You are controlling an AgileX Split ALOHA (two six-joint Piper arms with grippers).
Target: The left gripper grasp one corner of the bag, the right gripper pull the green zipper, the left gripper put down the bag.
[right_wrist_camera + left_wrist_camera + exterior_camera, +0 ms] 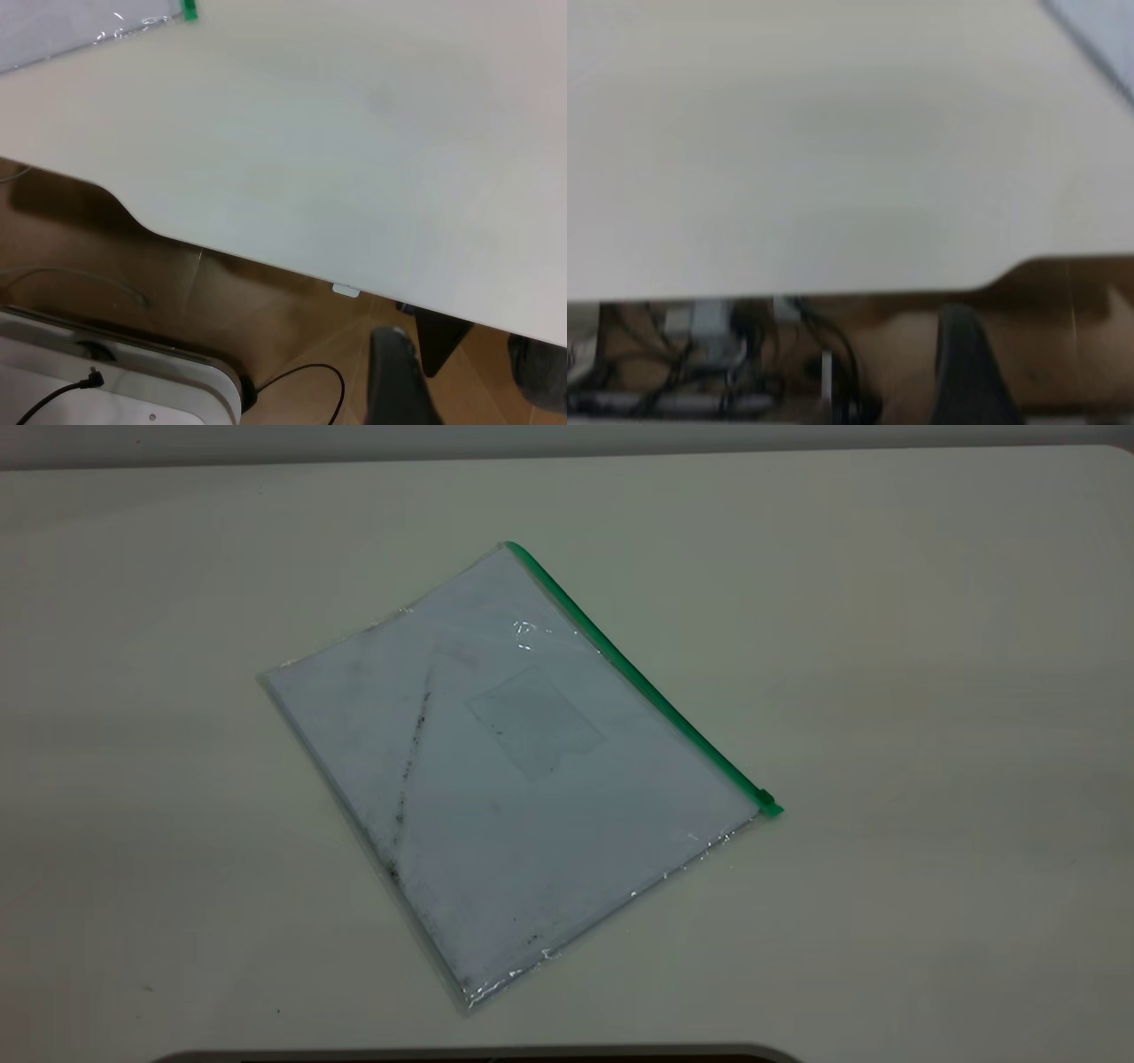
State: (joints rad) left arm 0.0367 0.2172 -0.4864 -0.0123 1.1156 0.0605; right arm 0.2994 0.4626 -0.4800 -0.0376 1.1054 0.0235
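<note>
The bag [514, 779] lies flat and skewed on the middle of the white table [930, 646], with pale sheets, a faint rectangle and a dark diagonal smudge inside. The green zipper [638, 677] runs along its right long edge, with the slider tab [767, 802] at the near right corner. Neither gripper shows in the exterior view. The left gripper [966, 372] hangs off the table's edge, far from the bag's corner [1107, 27]. The right gripper [399, 381] is also beyond the table's edge, well away from the slider [189, 9] and the bag's corner [53, 27].
The table's near edge has a curved cut-out [478, 1052]. Below the edge there is brown floor with tangled cables [700, 372] in the left wrist view. A white box [106, 372] with a black cable [301, 381] shows in the right wrist view.
</note>
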